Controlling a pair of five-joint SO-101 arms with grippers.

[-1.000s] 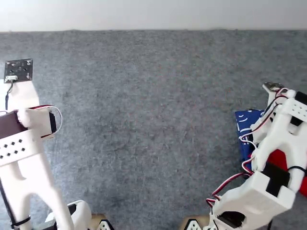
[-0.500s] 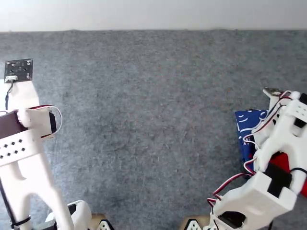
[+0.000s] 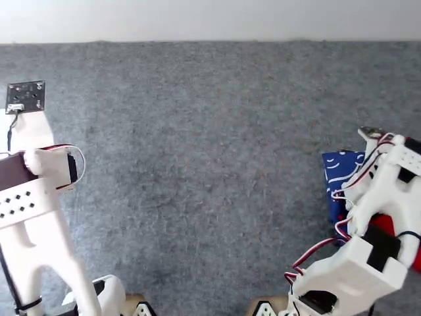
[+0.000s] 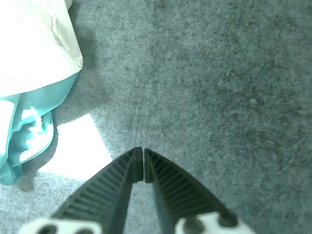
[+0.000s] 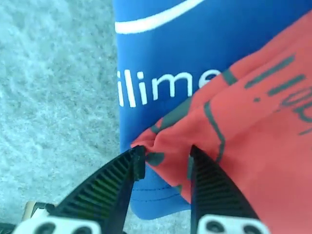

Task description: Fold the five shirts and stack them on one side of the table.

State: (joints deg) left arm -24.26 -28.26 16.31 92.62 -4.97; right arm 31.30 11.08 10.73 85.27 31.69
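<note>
- Over on the right side of the desk [image 3: 197, 164], what is your right hand [image 5: 166, 152] doing?
- It sits on the red shirt [image 5: 253, 122], which lies on top of the blue shirt [image 5: 161, 44]. Its two fingers are apart, one on each side of a bunched-up edge of the red cloth. I think they are not squeezing it.
- So what is the job now?
- I guess I am tidying the red shirt on the pile. I want to pinch only the red cloth. The blue one is right under it, so if I push down too deep I may grab both. I should close slowly, then lift just a little to check.
- And your left hand [image 4: 144, 158]?
- It is closed and holds nothing. It hangs over bare desk on the left side. A teal shirt [image 4: 24, 131] and a cream shirt [image 4: 29, 44] lie just beside it.
- Anything to watch out for?
- The pile is at the very edge of the desk. I should pull toward the middle, not outward.
</note>
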